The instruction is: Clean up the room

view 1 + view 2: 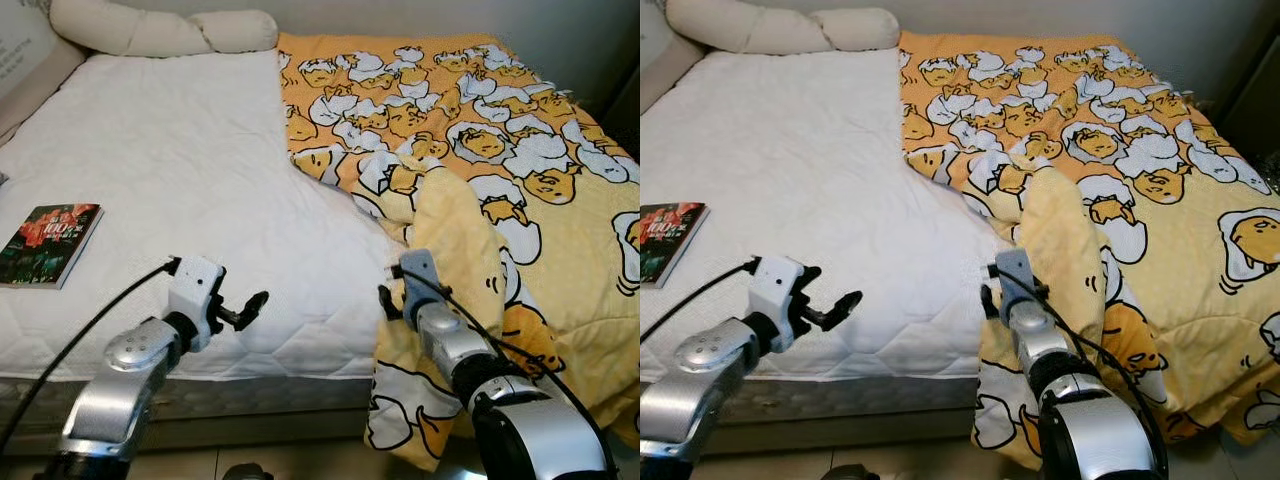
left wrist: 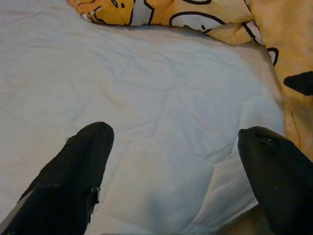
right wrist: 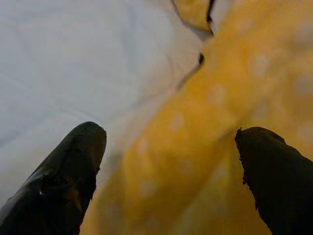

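Left eye view, left arm: silver forearm reaching forward and a little inward, over the front edge of the bed.
Left gripper (image 1: 250, 308): hangs well above the white mattress cover (image 1: 180, 160); the left wrist view shows its two black fingers (image 2: 73, 171) spread wide with nothing between them.
Right arm: stretched forward at the bed's front right corner, cable running along it.
Right gripper (image 1: 388, 300): at the hanging edge of the blanket (image 1: 520, 170); in the right wrist view its fingers (image 3: 63, 171) stand wide apart with a yellow fold of the blanket lying between them, not pinched.
Blanket: yellow and orange with a cartoon egg print, covering the right half of the bed, one corner folded up near the middle, the front edge drooping over the side of the bed toward the floor.
Book (image 1: 50, 243): lies flat on the left of the mattress, well apart from both grippers; dark cover with red, "100" readable, the rest too small.
Pillow (image 1: 160, 30): long, cream, across the head of the bed.
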`<state>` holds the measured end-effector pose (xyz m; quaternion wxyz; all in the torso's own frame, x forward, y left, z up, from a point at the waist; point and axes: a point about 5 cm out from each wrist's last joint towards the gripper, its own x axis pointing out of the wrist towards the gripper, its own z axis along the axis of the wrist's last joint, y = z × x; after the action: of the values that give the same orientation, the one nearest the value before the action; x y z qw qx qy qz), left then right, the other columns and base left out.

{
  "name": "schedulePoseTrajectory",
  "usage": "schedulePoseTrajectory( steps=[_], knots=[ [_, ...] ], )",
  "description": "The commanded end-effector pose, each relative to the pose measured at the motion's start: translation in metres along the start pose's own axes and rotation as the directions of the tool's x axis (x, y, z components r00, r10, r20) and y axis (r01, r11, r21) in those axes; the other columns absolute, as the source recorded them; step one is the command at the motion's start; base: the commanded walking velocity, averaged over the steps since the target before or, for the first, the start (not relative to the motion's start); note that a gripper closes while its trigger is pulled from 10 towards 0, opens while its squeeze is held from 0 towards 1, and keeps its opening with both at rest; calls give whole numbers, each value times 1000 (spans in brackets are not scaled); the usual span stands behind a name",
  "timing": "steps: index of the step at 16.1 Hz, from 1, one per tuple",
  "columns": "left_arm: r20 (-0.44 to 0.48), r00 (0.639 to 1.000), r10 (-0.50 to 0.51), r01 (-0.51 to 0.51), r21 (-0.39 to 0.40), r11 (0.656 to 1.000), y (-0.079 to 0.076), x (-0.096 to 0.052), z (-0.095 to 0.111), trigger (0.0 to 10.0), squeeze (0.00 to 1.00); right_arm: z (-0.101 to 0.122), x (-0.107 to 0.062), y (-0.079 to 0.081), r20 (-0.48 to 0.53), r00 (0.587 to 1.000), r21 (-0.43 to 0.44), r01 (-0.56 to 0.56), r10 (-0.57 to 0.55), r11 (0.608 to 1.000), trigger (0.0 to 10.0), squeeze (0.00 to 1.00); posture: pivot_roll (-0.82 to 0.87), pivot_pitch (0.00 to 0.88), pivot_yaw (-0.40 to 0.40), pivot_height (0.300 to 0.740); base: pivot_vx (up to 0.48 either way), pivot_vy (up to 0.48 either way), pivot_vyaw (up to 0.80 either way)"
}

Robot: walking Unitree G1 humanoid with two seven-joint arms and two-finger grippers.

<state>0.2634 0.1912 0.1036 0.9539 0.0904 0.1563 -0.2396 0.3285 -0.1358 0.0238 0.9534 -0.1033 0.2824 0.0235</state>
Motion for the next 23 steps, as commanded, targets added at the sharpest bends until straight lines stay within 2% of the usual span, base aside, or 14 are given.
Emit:
schedulePoseTrajectory(
  steps=[1, 2, 3, 4, 5, 6, 7, 8, 12, 15, 19, 23],
  knots=[
    [4, 999, -32, 32, 15, 999, -1, -4, 5, 10000, 0, 5, 1, -2, -6, 1000, -12, 29, -29, 1000, 10000, 1000, 232, 0, 11, 740, 0, 0, 0],
    [-2, 998, -67, 67, 27, 997, -2, -9, 8, 10000, 0, 0, 1, -2, -33, 999, 1, 33, -33, 999, 10000, 447, 255, 0, 22, 740, 0, 0, 0],
    [-18, 996, -86, 87, 43, 995, -3, -14, 9, 10000, 0, -4, 0, 1, -56, 998, 21, 17, -16, 1000, 10000, 0, 274, 0, 40, 740, 0, 0, 0],
    [-40, 993, -109, 111, 61, 992, -5, -19, 11, 10000, 0, -10, 0, 3, -81, 997, 47, 7, -3, 999, 10000, 0, 296, 0, 51, 740, 0, 0, 0],
    [-54, 989, -136, 139, 79, 987, -9, -23, 14, 10000, 0, -14, -1, 2, -98, 995, 119, 11, 1, 993, 10000, 0, 318, 0, 56, 740, 0, 0, 0],
    [-55, 988, -146, 151, 84, 985, -13, -26, 18, 10000, 0, -16, -1, -1, -107, 994, 180, 31, -12, 983, 9059, 0, 336, 0, 55, 740, 0, 0, 0],
    [-53, 988, -148, 152, 85, 985, -14, -28, 22, 10000, 0, -17, -1, -3, -108, 994, 188, 39, -19, 981, 1765, 0, 351, 0, 55, 740, 0, 0, 0],
    [-46, 989, -142, 146, 80, 986, -16, -33, 28, 10000, 0, -17, -1, -8, -105, 994, 183, 51, -32, 982, 0, 0, 379, 10, 60, 740, 0, 0, 0],
    [-90, 985, -146, 154, 78, 985, -22, -52, 27, 10000, 0, -20, -1, -15, -110, 993, 191, 65, -44, 980, 0, 0, 420, 59, 66, 740, 0, 0, 0],
    [-120, 981, -151, 160, 67, 985, -28, -67, 27, 10000, 0, -24, -2, -21, -128, 990, 160, 86, -65, 983, 0, 0, 432, 117, 77, 740, 0, 0, 0],
    [-148, 976, -159, 166, 35, 985, -43, -89, 27, 10000, 0, -31, -3, -28, -147, 986, 164, 105, -81, 981, 0, 0, 439, 175, 94, 740, 0, 0, 0],
    [-162, 977, -139, 144, 19, 989, -44, -94, 24, 10000, 0, -34, -4, -31, -152, 985, 162, 109, -84, 981, 0, 0, 435, 166, 70, 740, 0, 0, 0]
  ],
)
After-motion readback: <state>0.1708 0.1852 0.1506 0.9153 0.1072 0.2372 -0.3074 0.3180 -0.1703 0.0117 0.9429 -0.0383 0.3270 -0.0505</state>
